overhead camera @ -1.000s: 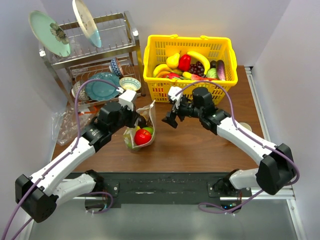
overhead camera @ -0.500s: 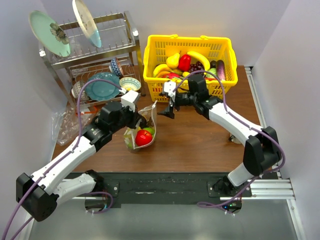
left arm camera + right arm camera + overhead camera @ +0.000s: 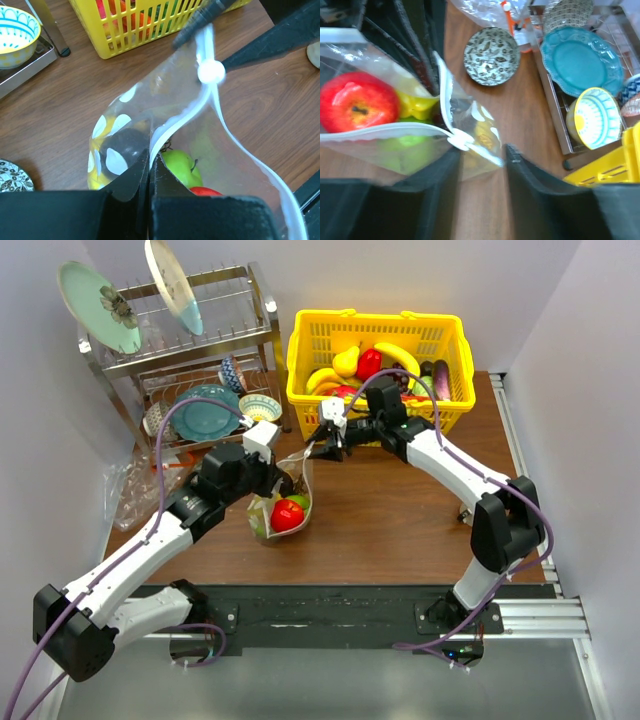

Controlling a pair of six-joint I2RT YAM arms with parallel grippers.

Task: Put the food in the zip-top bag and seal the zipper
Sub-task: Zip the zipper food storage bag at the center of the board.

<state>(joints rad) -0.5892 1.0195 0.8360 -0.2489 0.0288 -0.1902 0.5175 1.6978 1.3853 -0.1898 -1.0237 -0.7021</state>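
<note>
The clear zip-top bag (image 3: 291, 486) stands on the table with a red fruit (image 3: 286, 514) and a green apple (image 3: 299, 501) inside. My left gripper (image 3: 149, 160) is shut on the bag's white zipper strip (image 3: 167, 134), just above the green apple (image 3: 183, 168). In the right wrist view, my right gripper (image 3: 481, 155) is open, with its jaws either side of the bag's far corner beside the white slider (image 3: 460, 141). A gap still shows on both sides of that corner. The red fruit (image 3: 358, 103) and the green apple (image 3: 409, 144) show through the plastic.
A yellow basket (image 3: 303, 368) of toy fruit stands just behind the right gripper (image 3: 323, 443). A dish rack (image 3: 262, 292) with plates and bowls is at the back left. A patterned bowl (image 3: 491, 56) and crumpled plastic (image 3: 128, 492) lie left of the bag.
My right arm has swung left and forward to the bag's upper corner, and its jaws have narrowed around it. The left gripper has kept its hold and stayed in place.
</note>
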